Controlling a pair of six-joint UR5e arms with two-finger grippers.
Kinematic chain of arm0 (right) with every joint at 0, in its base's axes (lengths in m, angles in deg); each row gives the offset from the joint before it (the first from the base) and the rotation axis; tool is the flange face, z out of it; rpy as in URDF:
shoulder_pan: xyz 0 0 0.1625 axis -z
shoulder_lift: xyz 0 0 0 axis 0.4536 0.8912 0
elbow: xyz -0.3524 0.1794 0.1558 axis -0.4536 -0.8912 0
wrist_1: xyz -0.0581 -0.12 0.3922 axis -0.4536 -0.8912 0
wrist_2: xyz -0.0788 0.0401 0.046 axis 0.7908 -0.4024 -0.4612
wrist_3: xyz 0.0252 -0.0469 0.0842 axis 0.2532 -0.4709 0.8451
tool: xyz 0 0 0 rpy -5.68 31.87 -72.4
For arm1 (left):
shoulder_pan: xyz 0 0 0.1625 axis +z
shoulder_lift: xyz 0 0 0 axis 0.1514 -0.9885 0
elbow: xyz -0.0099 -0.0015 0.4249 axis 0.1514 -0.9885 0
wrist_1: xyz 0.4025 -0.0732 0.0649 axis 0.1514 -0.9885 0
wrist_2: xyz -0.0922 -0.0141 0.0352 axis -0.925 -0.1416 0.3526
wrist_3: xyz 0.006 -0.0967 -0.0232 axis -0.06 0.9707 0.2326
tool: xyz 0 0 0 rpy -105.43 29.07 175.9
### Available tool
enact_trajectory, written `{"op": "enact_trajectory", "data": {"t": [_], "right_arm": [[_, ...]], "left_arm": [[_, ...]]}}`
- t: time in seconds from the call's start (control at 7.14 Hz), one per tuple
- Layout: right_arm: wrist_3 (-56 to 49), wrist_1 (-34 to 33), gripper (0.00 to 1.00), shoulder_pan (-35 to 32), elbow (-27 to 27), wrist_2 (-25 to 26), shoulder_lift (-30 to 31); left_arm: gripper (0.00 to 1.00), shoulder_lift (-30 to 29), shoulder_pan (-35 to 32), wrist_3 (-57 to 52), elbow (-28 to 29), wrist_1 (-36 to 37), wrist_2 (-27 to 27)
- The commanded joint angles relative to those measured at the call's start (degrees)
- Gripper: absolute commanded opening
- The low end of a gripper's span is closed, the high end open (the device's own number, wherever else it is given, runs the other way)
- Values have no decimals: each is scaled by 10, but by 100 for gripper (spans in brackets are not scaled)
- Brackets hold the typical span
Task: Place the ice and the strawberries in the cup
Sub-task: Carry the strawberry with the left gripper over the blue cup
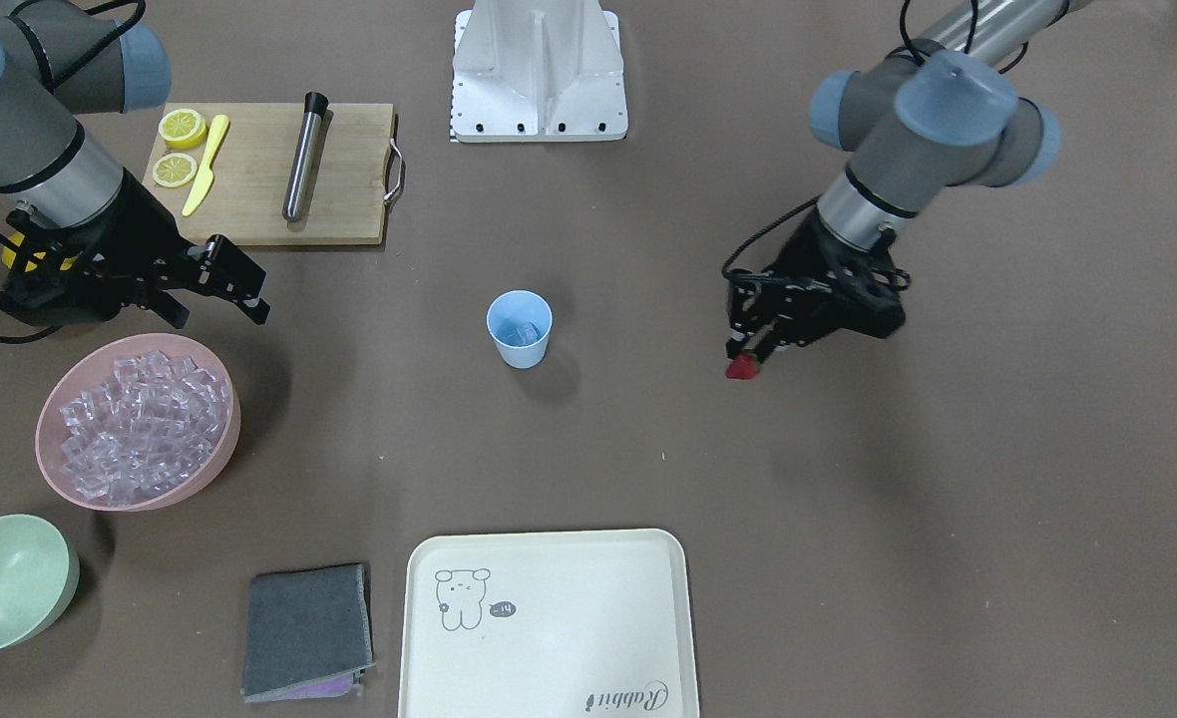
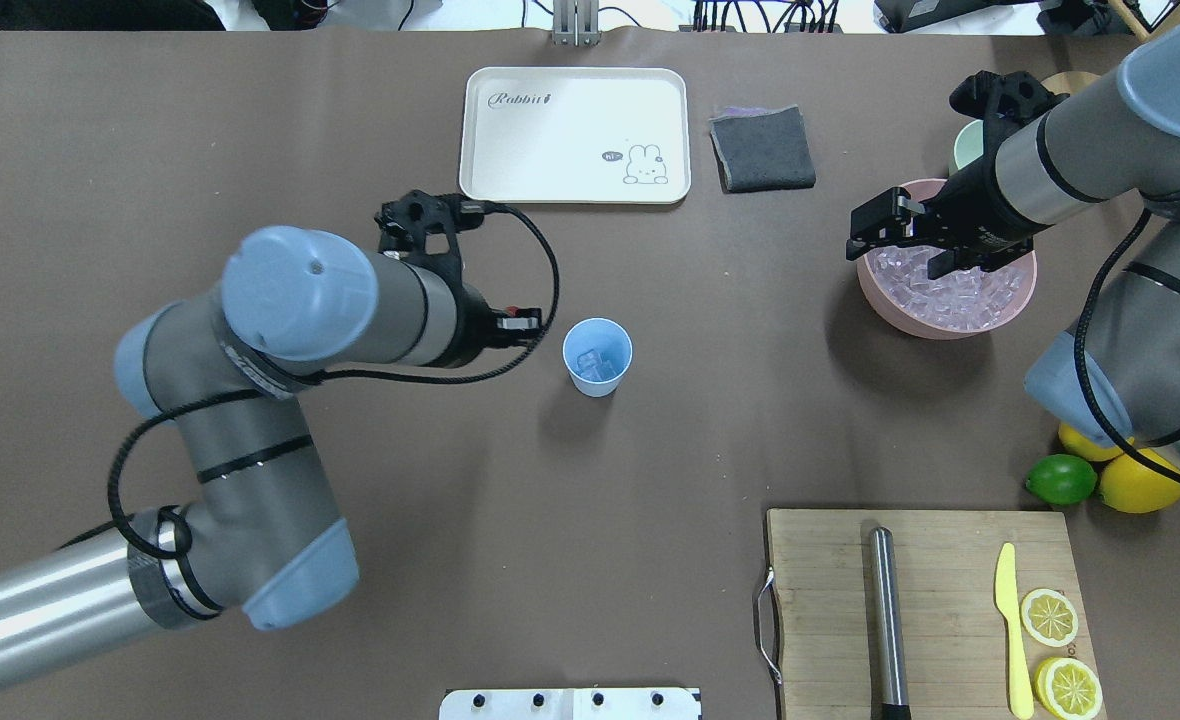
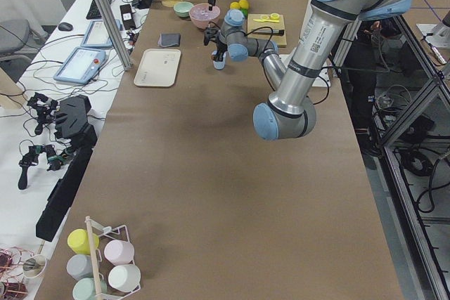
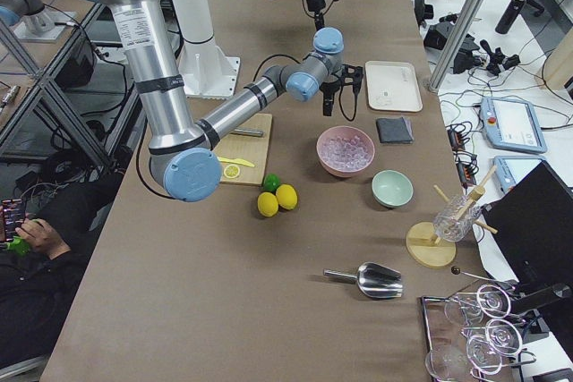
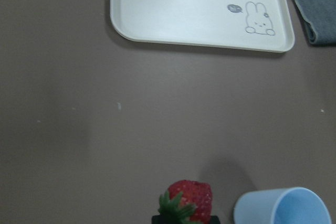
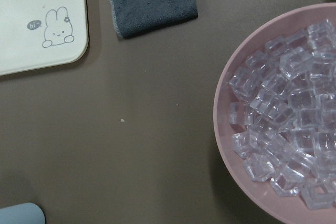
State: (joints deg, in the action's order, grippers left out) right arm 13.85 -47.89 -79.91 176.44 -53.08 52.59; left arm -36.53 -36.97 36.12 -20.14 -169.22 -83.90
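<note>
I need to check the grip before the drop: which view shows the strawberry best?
Left wrist view: the strawberry is close, at the bottom edge, red body and green leaves clear. Front view shows a small red blob; overhead a speck; the others nothing clear.

The left arm (image 2: 240, 470) and right arm (image 2: 1070, 170) are grey-silver tubes with pale blue joint caps; black cables (image 2: 553, 265) run to black wrists and fingers (image 2: 875, 222); white bolted base (image 1: 539, 90).
</note>
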Motion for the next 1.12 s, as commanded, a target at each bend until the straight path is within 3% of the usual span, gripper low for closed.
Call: {"op": "enact_trajectory", "data": {"t": [0.0,0.42,0.98], "right_arm": [[1,0,99,-1,-2,3,0],[1,0,99,-1,-2,2,-1],[0,0,99,0,-8,5,0]], "left_arm": [[0,-39,36,29,4,28,35],[0,-76,39,28,55,22,48],[0,-78,33,24,71,20,48]]}}
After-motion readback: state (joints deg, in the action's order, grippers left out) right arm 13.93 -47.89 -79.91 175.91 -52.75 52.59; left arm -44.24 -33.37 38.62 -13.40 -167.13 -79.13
